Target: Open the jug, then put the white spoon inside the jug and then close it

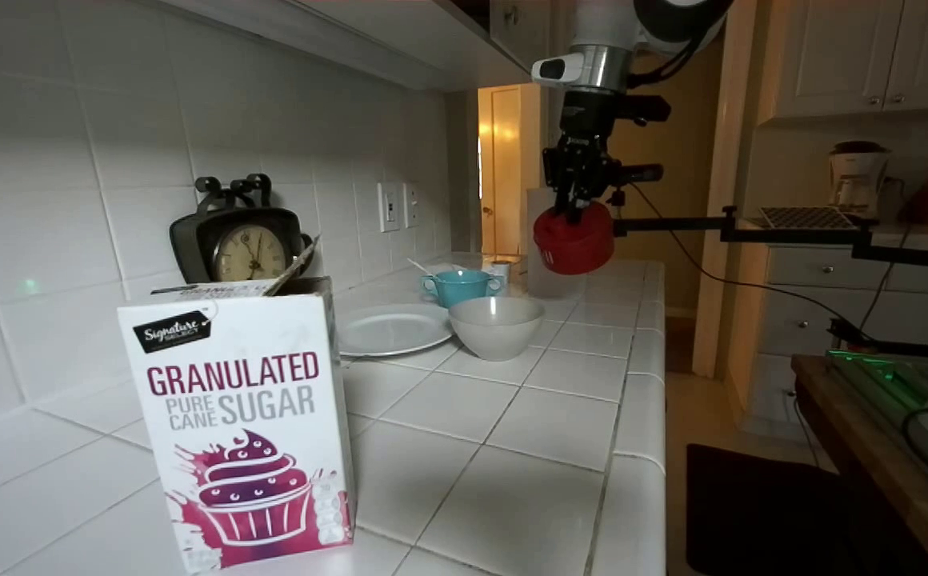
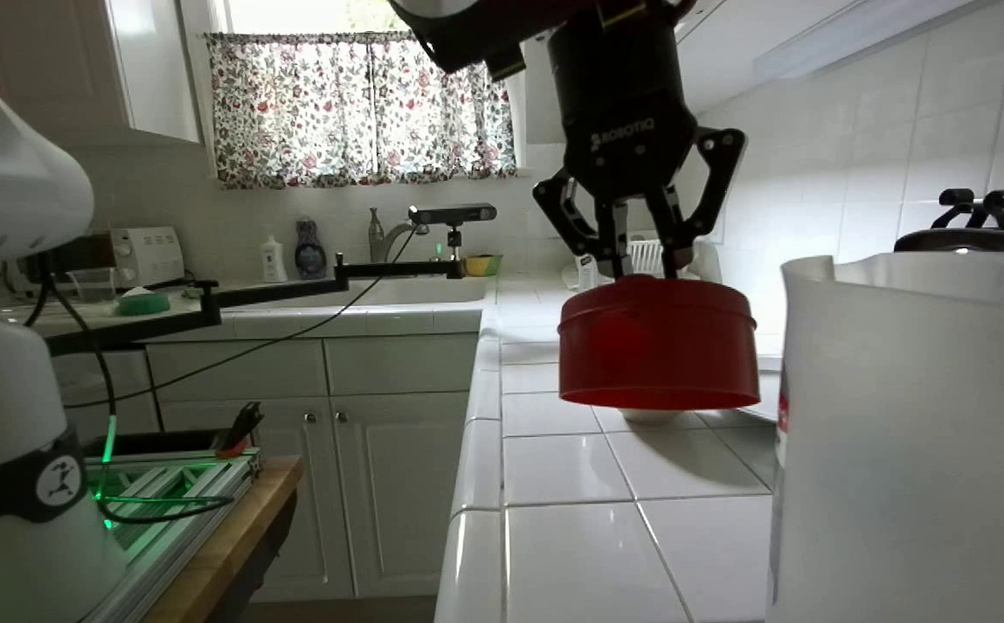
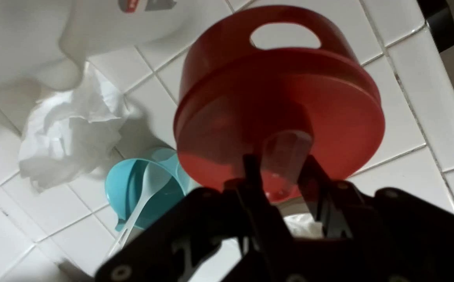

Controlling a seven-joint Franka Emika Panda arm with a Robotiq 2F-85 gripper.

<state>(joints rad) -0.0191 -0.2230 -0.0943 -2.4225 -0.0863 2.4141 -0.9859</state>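
White glazed tile covers the counter (image 1: 552, 496) and the wall (image 1: 40, 240) along its back edge. One cardboard box (image 1: 240, 416), at the near end in an exterior view, reads "Signature SELECT" and "GRANULATED PURE CANE SUGAR". One gripper (image 2: 644, 270), marked "ROBOTIQ", is clamped on the top of one round red plastic lid (image 2: 658, 350), raised above the counter. One translucent plastic jug (image 2: 917, 467) is upright and open-topped at the near end in an exterior view; its printed side is too oblique to read. One white spoon (image 3: 145, 195) leans in one turquoise two-handled cup (image 3: 115, 184). Near the cup: one smooth off-white bowl (image 1: 496, 332), one round white plate (image 1: 396, 330) toward the back edge, one crumpled white sheet (image 3: 70, 137).
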